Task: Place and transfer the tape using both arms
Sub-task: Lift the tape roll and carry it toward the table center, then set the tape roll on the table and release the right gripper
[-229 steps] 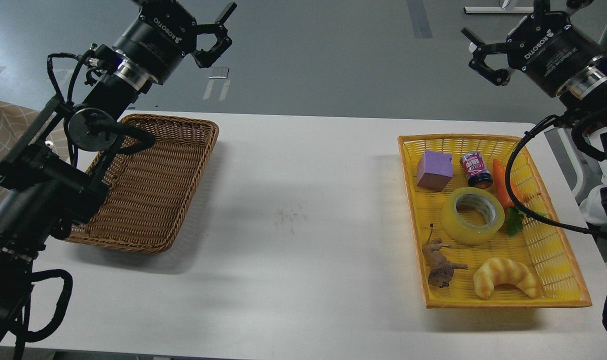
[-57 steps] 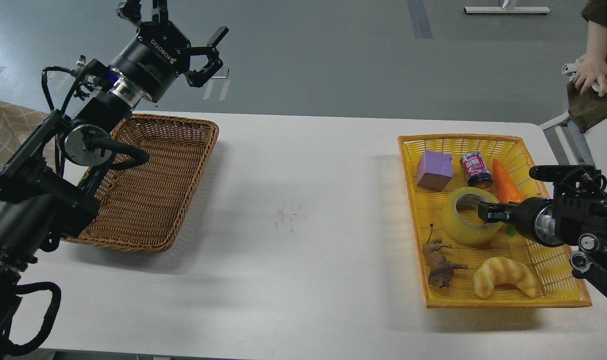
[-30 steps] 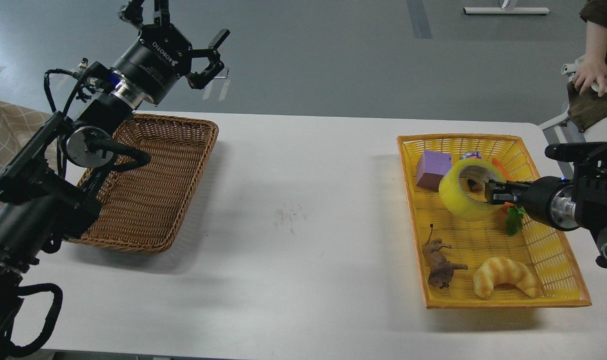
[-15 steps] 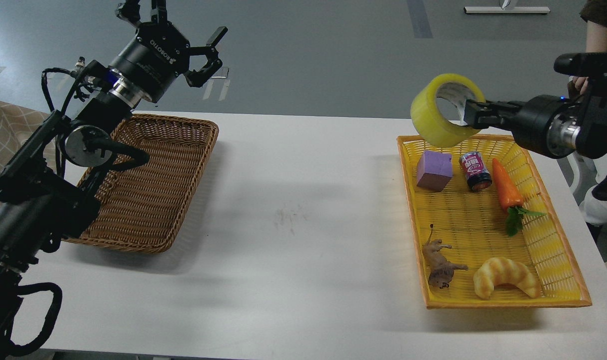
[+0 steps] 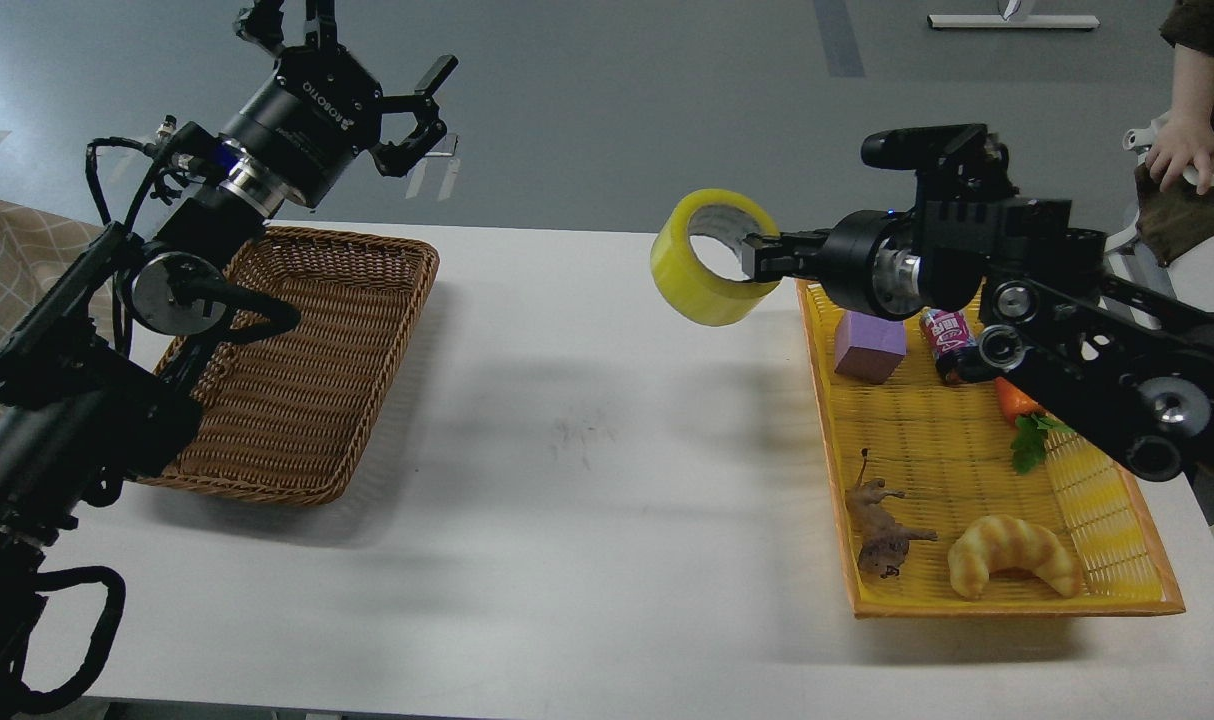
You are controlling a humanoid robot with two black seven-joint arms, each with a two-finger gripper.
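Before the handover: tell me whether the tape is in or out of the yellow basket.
Out. The tape hangs in the air on the right gripper, left of the yellow basket, over the white table.

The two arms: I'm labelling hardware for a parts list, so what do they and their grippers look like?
Both arms are black and jointed, with round silver discs at the joints. The left gripper has a cylindrical body printed ROBOTIQ in white, a silver ring and blue light behind it, and loose black cables. The right gripper is slim, on a silver-ringed wrist.
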